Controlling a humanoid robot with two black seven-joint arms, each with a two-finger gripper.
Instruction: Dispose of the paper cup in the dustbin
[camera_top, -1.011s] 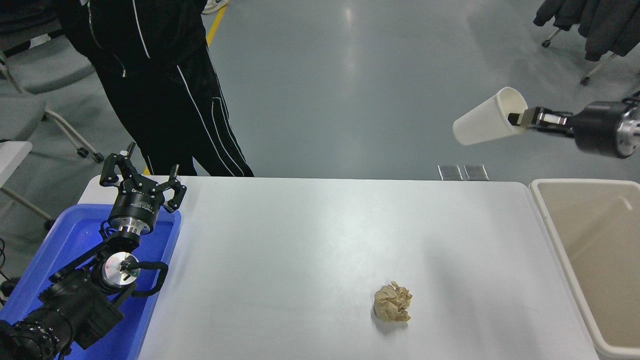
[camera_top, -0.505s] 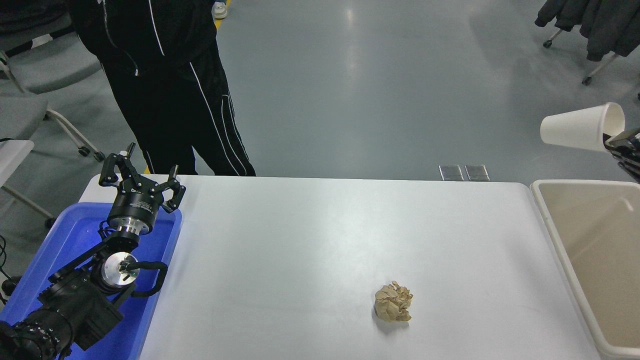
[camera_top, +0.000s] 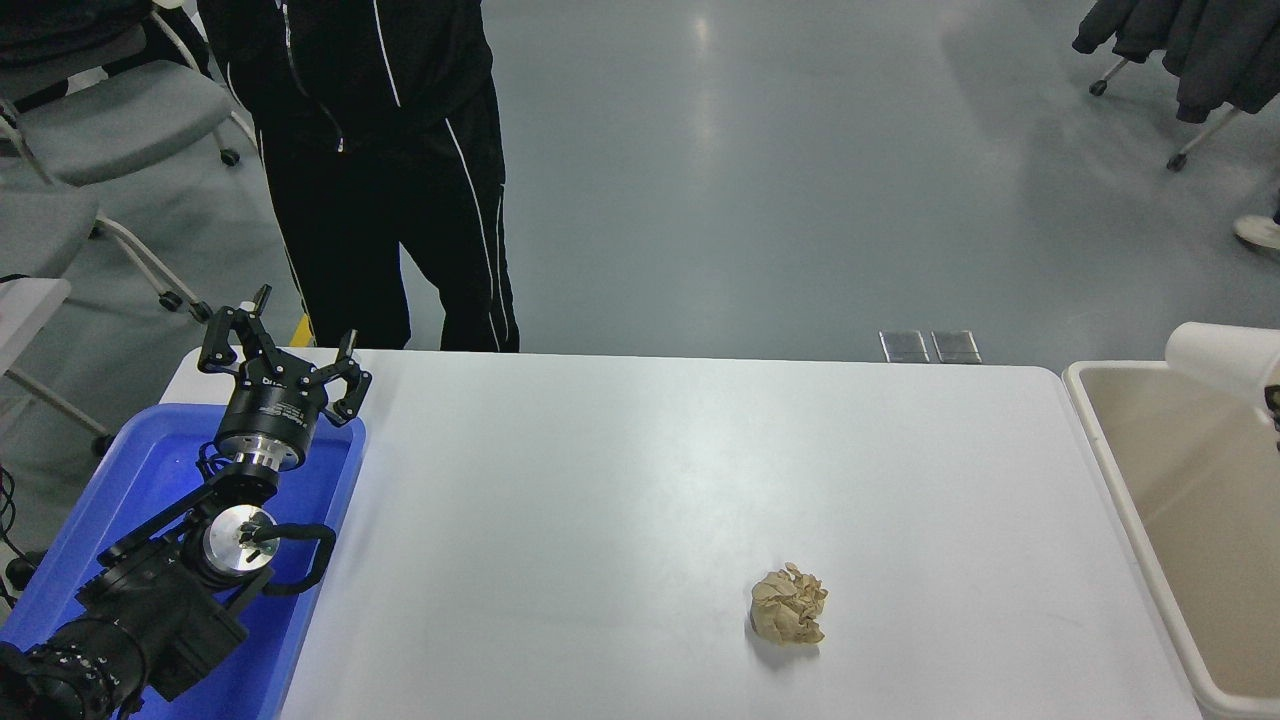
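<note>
The white paper cup (camera_top: 1222, 360) hangs tilted in the air at the right edge, above the far part of the beige dustbin (camera_top: 1092, 420), which stands against the table's right end. Only a dark sliver of my right gripper (camera_top: 1273, 400) shows at the picture's edge, holding the cup by its rim; the rest of the arm is out of view. My left gripper (camera_top: 285, 355) is open and empty, parked over the blue tray at the lower left.
A crumpled tan paper ball (camera_top: 788, 604) lies on the white table (camera_top: 620, 500), front right of centre. A blue tray (camera_top: 150, 470) sits at the left end. A person in black (camera_top: 380, 170) stands at the far left side.
My right gripper has carried the cup right and down, from high beyond the table's far right corner to just over the dustbin. The person has stepped to the right. The left arm has not moved.
</note>
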